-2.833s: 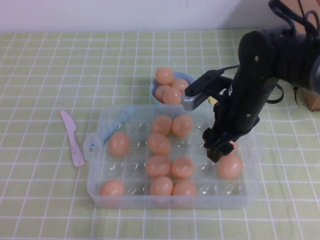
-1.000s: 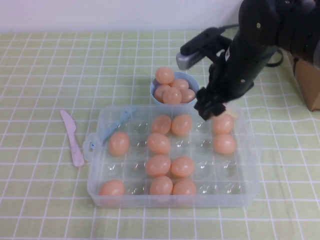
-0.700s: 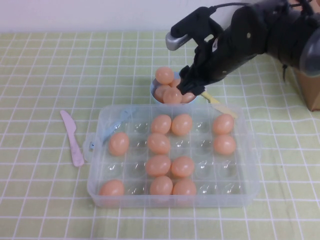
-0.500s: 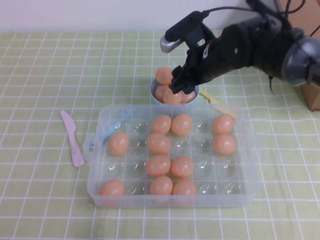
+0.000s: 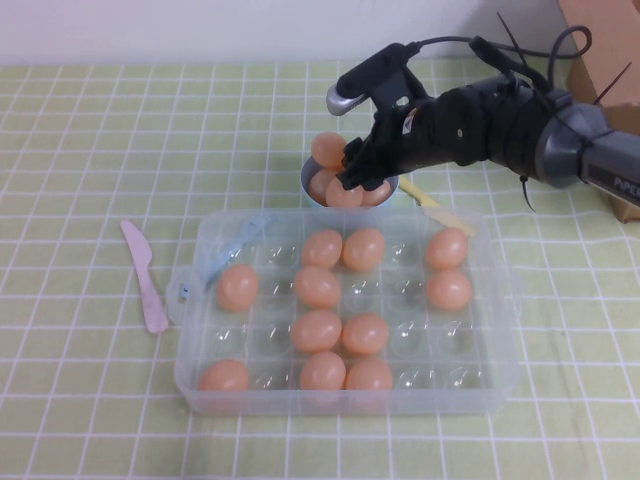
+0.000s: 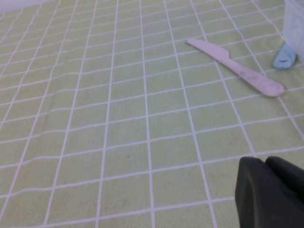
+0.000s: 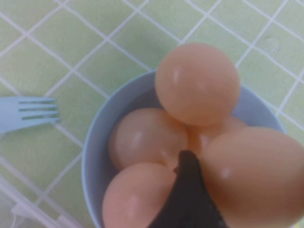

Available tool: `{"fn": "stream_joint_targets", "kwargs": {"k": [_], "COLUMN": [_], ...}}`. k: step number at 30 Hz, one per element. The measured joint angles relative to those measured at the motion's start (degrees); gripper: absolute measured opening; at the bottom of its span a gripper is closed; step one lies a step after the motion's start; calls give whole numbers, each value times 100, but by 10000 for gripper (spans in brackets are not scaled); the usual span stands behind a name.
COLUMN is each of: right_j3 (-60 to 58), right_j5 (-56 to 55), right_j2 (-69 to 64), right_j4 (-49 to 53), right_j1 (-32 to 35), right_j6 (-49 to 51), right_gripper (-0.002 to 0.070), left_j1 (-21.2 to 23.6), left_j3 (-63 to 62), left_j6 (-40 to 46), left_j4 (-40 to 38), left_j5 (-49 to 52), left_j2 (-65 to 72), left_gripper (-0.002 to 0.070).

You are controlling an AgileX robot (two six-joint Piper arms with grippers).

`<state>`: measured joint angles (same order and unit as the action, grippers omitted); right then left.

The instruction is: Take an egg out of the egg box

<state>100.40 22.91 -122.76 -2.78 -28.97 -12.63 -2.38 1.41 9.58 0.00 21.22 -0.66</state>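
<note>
Left end effector (image 6: pixel 270 190): low over the bare checked bench (image 6: pixel 118 118) near its left edge, seen only from its own wrist camera; it is closed.
Pink knife (image 5: pixel 146 276): flat on the bench just beside the left wall of the egg box, apart from it.
Egg box (image 5: pixel 500 370): clear tray toward the front middle of the bench, open room on its left and front sides.
Blue fork (image 5: pixel 232 250): lies under the box's far-left corner.
Blue bowl (image 5: pixel 308 178): just behind the box's far edge, heaped with eggs.
Right end effector (image 5: pixel 362 168): over the bowl, gripping the egg (image 7: pixel 251 175), which sits against the heap.
Cardboard box (image 5: pixel 605 60): far-right corner.
</note>
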Motion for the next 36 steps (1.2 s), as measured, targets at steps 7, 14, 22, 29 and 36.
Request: {"fn": "stream_joint_targets", "kwargs": {"k": [7,14,22,29,36], "right_j3": [0,0,-411,-2836,-4521], "right_j5": [-24,51,381,-1322,-1516], "right_j2": [2,226,1506,3457,5431], "right_j4": [-199,-290,-330,-381,-370], "right_j1": [9,9,9,-2,-2], "right_j6": [23,23,82,188,198], "right_gripper": [507,513,204,-2,-15], "left_j1": [0,0,0,0,0], "left_j3": [0,0,0,0,0], "left_j6": [0,0,0,0,0], "left_j4": [0,0,0,0,0], "left_j5": [0,0,0,0,0], "left_j2": [0,0,0,0,0], "left_gripper": [-4,-4,-4,-4,-4]}}
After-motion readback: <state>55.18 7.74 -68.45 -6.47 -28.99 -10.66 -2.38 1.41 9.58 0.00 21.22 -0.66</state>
